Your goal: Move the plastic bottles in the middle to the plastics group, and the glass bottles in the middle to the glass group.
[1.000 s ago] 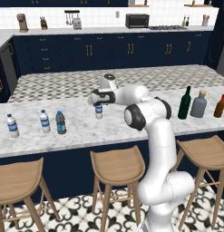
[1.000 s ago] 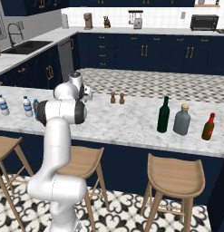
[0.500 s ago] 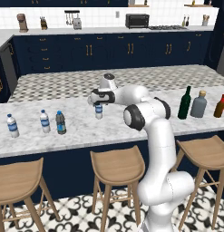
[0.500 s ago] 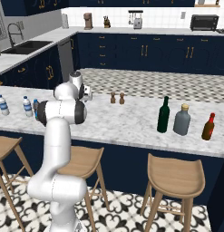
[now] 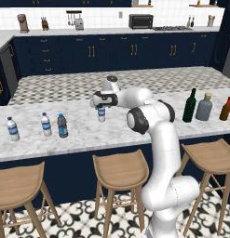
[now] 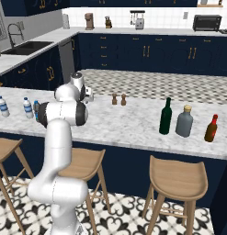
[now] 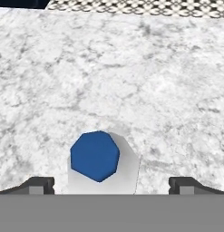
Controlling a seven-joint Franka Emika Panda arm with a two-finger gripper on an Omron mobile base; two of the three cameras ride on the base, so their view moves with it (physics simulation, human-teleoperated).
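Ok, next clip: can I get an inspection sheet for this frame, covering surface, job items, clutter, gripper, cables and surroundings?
Surface: marble counter, bare around the bottles.
Job's things: clear bottle upright mid-counter under the gripper; grey bottle beside two water bottles at left; green bottle next to grey-blue bottle and amber bottle at right.
Clutter: two small shakers.
Gripper: jaws open, straddling the blue cap.
Cables: nothing seen.
Surroundings: stools, navy cabinets, sink.
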